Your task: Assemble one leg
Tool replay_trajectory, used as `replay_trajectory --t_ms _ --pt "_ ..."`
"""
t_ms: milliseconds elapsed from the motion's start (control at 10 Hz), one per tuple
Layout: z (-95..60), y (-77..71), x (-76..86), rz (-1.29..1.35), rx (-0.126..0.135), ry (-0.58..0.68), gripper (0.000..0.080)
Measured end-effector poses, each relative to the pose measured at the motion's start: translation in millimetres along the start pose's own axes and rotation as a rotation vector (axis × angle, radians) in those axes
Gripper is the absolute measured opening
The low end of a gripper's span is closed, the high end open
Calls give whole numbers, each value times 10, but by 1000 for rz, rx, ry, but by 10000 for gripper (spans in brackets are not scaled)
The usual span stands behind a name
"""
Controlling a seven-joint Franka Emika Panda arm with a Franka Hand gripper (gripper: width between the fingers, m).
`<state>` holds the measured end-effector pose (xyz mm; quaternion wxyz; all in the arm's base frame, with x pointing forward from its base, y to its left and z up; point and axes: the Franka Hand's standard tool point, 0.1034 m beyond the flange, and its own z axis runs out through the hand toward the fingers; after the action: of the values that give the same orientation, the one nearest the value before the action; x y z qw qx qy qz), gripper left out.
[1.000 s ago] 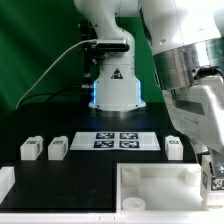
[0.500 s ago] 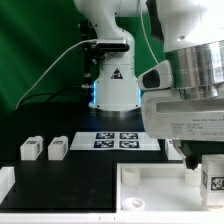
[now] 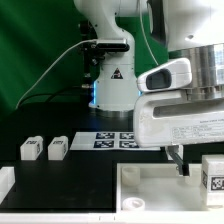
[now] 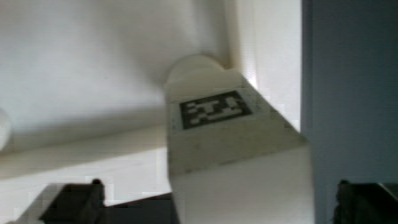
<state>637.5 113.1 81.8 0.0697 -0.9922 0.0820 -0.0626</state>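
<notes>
Green cloth hangs behind a black bench [image 3: 90, 175]. At the exterior view's left lie a spare block [image 3: 30, 149] and, just beside it, a second block [image 3: 57, 148]. Next comes the marker board [image 3: 120, 139], with the tray [image 3: 150, 168] in front of it. At the far right the leg [image 3: 213, 172] stands by the tray's corner.

Over the last second the hand [image 3: 185, 110] has turned in place and now hides the block that lay past the marker board. The leg has barely shifted.

The wrist view shows the jaws spread, with a gap on each side of the leg [image 4: 222, 130]. I judge the leg is standing on its own while the jaws re-set for another turn.
</notes>
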Motion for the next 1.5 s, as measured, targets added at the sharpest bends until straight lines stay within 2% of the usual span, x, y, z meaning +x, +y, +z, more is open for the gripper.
replay_trajectory --t_ms 100,200,300,400,800,900,1100,1200,1400,1500 --pt "1 -7 -3 30 1 0 547" --pt "1 -4 -2 27 0 0 412" --pt "2 -6 -4 96 2 -1 412" --pt "2 17 0 184 0 -1 295" --pt "15 91 -23 810 4 8 295" --pt "14 112 -53 1041 23 8 295" --pt "18 111 -90 1328 48 -11 298" --pt "20 120 -97 1434 60 -19 298" --pt "20 120 -101 1424 63 -18 298" --pt "20 119 -101 1398 63 -17 395"
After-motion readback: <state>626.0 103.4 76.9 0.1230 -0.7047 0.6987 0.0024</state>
